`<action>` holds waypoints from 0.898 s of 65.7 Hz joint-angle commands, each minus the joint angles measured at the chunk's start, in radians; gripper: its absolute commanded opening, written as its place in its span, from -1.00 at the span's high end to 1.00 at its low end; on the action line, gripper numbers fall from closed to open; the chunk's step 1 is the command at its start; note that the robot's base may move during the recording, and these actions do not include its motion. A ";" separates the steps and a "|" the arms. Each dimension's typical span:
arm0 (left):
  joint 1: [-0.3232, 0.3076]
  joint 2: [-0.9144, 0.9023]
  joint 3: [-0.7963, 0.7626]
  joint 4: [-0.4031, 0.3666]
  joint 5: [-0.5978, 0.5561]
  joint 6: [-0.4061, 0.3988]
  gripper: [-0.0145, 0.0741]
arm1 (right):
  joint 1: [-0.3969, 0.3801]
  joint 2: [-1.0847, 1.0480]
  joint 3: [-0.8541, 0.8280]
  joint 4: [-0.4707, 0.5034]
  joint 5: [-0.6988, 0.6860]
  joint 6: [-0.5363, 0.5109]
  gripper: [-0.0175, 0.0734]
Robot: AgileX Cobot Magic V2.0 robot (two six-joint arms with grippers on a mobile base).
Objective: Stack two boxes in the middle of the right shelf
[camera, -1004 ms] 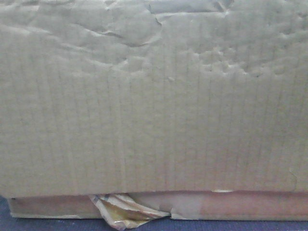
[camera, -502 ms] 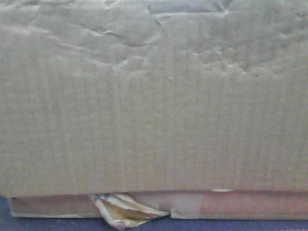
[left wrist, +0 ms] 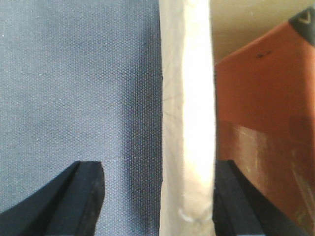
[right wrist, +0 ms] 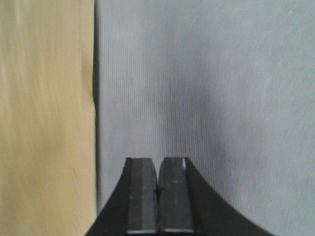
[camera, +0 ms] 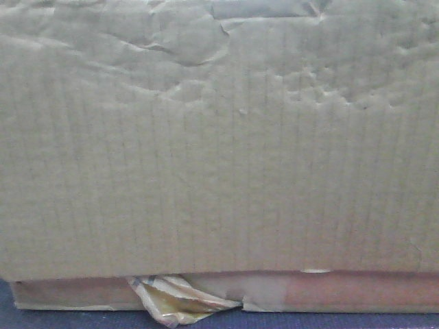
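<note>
A large brown cardboard box [camera: 219,151] fills almost the whole front view. Its creased face stands on a flat box [camera: 357,291] with clear tape and a yellowish tape scrap [camera: 175,301]. My left gripper [left wrist: 156,167] is open and straddles a pale cardboard box wall [left wrist: 189,123]. That wall lies against the right finger, with a wide gap to the left finger. My right gripper [right wrist: 158,162] is shut on nothing, just right of a tan box side [right wrist: 47,118]. The shelf is out of view.
A blue-grey cloth surface [left wrist: 74,83] lies under both grippers and shows as a strip [camera: 68,321] below the flat box. An orange-brown cardboard face [left wrist: 266,113] sits right of the box wall in the left wrist view.
</note>
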 commanded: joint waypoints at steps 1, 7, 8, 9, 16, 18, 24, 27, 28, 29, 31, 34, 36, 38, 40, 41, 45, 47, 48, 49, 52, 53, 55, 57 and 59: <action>0.001 -0.005 -0.001 -0.006 -0.001 0.001 -0.12 | 0.044 0.047 -0.110 -0.100 0.035 0.081 0.92; 0.001 -0.005 -0.001 -0.006 -0.001 0.001 -0.12 | 0.112 0.096 -0.201 -0.198 0.084 0.150 0.92; 0.001 -0.005 -0.001 -0.006 -0.001 0.001 -0.12 | 0.131 0.105 -0.216 -0.207 0.093 0.163 0.92; 0.001 -0.005 -0.001 -0.006 -0.001 0.001 -0.12 | 0.144 0.114 -0.238 -0.214 0.102 0.171 0.92; 0.001 -0.005 -0.001 -0.006 -0.001 0.001 -0.12 | 0.213 0.178 -0.324 -0.225 0.112 0.185 0.92; 0.001 -0.005 -0.001 -0.006 -0.001 0.001 -0.12 | 0.236 0.195 -0.347 -0.225 0.112 0.188 0.92; 0.001 -0.005 -0.001 -0.006 -0.001 0.001 -0.12 | 0.280 0.237 -0.408 -0.227 0.112 0.187 0.92; 0.001 -0.005 -0.001 -0.006 -0.001 0.005 -0.12 | 0.299 0.254 -0.426 -0.236 0.112 0.189 0.92; 0.001 -0.005 -0.001 -0.006 -0.001 0.009 -0.12 | 0.304 0.259 -0.429 -0.236 0.112 0.189 0.92; 0.001 -0.005 -0.001 -0.006 -0.001 0.011 -0.12 | 0.309 0.262 -0.431 -0.236 0.112 0.189 0.92; 0.001 -0.005 -0.001 -0.006 -0.001 0.018 -0.12 | 0.316 0.273 -0.433 -0.238 0.112 0.189 0.89; 0.001 -0.005 -0.001 -0.006 -0.001 0.023 -0.12 | 0.326 0.281 -0.433 -0.238 0.112 0.192 0.79; 0.001 -0.005 -0.001 -0.006 -0.001 0.023 -0.12 | 0.335 0.289 -0.433 -0.235 0.112 0.199 0.69; 0.001 -0.005 -0.001 -0.006 -0.001 0.023 -0.12 | 0.343 0.292 -0.433 -0.233 0.112 0.206 0.58; 0.001 -0.005 -0.001 -0.006 -0.001 0.023 -0.12 | 0.352 0.299 -0.433 -0.231 0.112 0.215 0.44; 0.001 -0.005 -0.001 -0.006 -0.001 0.023 -0.12 | 0.356 0.301 -0.433 -0.231 0.112 0.217 0.38; 0.001 -0.005 -0.001 -0.006 -0.001 0.025 -0.12 | 0.366 0.308 -0.433 -0.231 0.112 0.234 0.13; 0.001 -0.005 -0.001 -0.006 -0.001 0.025 -0.12 | 0.368 0.312 -0.433 -0.231 0.112 0.248 0.06; 0.001 -0.005 -0.001 -0.006 -0.001 0.027 -0.12 | 0.368 0.312 -0.433 -0.231 0.112 0.254 0.05; 0.001 -0.005 -0.001 -0.006 -0.001 0.027 -0.12 | 0.368 0.315 -0.433 -0.231 0.112 0.259 0.04; 0.001 -0.005 -0.001 -0.006 -0.001 0.027 -0.12 | 0.368 0.323 -0.433 -0.231 0.112 0.275 0.06; 0.001 -0.005 -0.001 -0.006 -0.001 0.029 -0.12 | 0.368 0.325 -0.433 -0.228 0.112 0.278 0.07; 0.001 -0.005 -0.001 -0.006 -0.001 0.032 -0.12 | 0.368 0.329 -0.431 -0.226 0.112 0.281 0.09; 0.001 -0.005 -0.001 -0.006 -0.001 0.037 -0.12 | 0.368 0.338 -0.431 -0.224 0.112 0.281 0.11; 0.001 -0.005 -0.001 -0.006 -0.001 0.042 -0.12 | 0.368 0.344 -0.431 -0.224 0.112 0.281 0.13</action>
